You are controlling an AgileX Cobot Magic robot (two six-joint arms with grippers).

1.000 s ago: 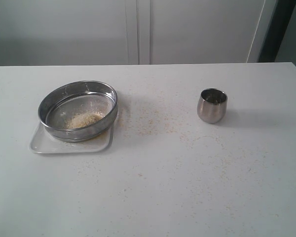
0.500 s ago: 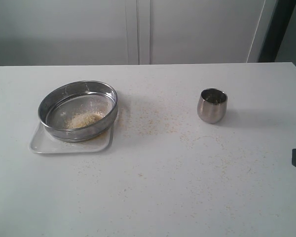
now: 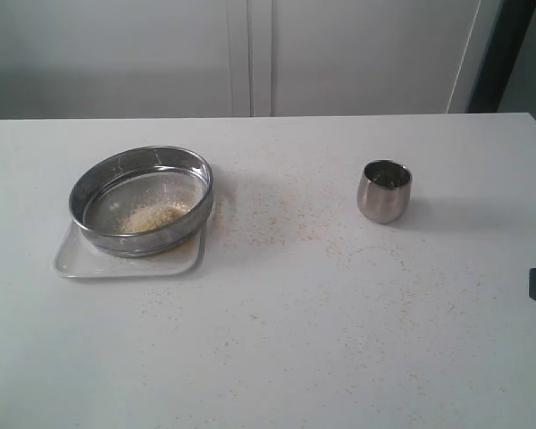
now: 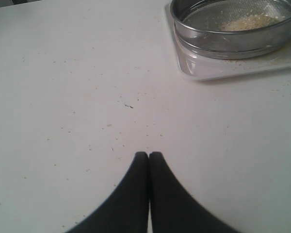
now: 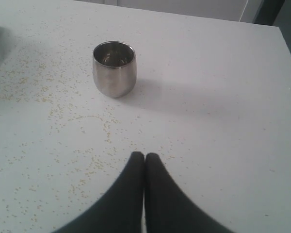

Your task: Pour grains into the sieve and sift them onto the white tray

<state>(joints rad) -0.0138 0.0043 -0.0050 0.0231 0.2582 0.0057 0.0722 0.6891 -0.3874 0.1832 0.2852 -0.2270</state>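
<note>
The sieve, a wide shallow ring of brushed steel with a fine wire mesh floor, sits at the middle left of the exterior view. It rests on the white tray, a flat glossy rectangle with rounded corners whose low rim shows at the sieve's near and left sides. A small sandy heap of grains, yellow-tan and whitish, lies on the mesh. Loose specks are strewn over the matte white table between the sieve and a small rounded steel cup, which stands upright at the middle right, well apart from the sieve. The left gripper has smooth black curved fingers pressed tip to tip, clenched on nothing, over bare tabletop; sieve and tray lie ahead of it, off to one side and apart. The right gripper is likewise clenched and empty, with the cup ahead of it, not touching
</note>
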